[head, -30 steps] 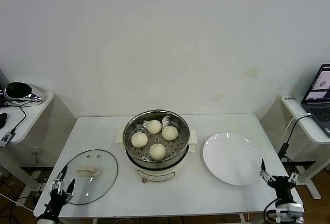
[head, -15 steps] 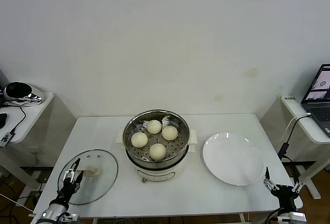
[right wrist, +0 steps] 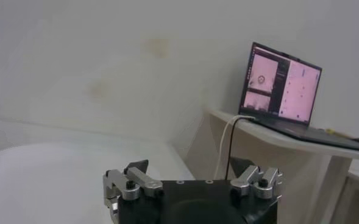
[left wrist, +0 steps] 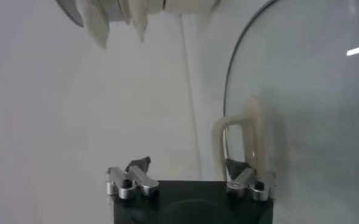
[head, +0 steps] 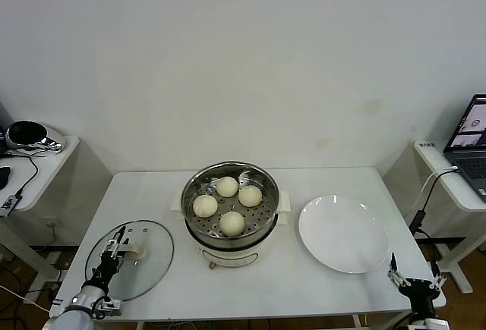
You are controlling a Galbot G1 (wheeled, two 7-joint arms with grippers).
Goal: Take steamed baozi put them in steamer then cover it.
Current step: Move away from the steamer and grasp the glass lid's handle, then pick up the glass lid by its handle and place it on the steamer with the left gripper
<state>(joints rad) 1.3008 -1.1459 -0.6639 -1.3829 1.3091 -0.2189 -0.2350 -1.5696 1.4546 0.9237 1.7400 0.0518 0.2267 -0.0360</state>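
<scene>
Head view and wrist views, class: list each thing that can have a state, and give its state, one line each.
Round stainless-steel steamer: uncovered.
Four cream-white baozi: inside the steamer.
Round glass lid: flat on the table.
Flat white plate: empty.
Left gripper: open, at the lid's handle.
Right gripper: open, idle.
Laptop: screen lit.

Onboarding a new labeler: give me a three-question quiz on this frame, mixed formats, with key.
1. How many steamed baozi sit in the steamer?
2. True or false: the glass lid already covers the steamer.
3. Which pincer is at the lid's handle? A) left pincer B) right pincer

Key: 1. Four. 2. False; it lies on the table, left of the steamer. 3. A; the right one is parked beyond the empty plate, open.
</scene>
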